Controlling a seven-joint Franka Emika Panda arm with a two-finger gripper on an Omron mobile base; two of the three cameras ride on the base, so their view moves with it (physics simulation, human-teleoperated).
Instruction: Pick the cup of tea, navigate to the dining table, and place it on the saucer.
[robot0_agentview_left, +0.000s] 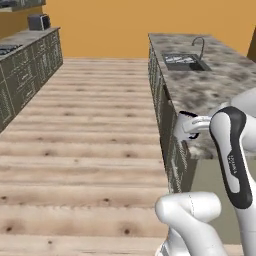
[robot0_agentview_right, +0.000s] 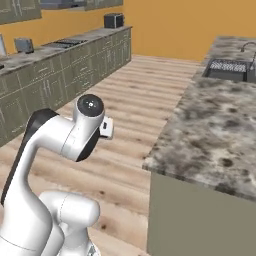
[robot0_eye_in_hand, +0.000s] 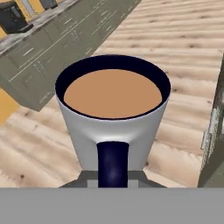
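Upright, so the brown tea stays level, the cup of tea (robot0_eye_in_hand: 113, 116) rides clenched in the end effector (robot0_agentview_left: 184, 125) above the wooden floor (robot0_agentview_left: 85, 150), just beside the granite tabletop of the dining table (robot0_agentview_left: 210, 85), short of its sink (robot0_agentview_left: 184, 62).

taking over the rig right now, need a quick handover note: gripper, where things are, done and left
Gripper: shut on the light grey-white cylindrical cup of tea, held upright over the wooden floor, brown tea level inside; its dark handle faces the hand camera.
Dining table: the long island with the mottled grey-brown granite top is right beside the arm, a sink at its far end.
Done: cup picked up, base close to the island.
Left: find the saucer, which I cannot point to on the visible stretch of the top, then set the cup on it and release.
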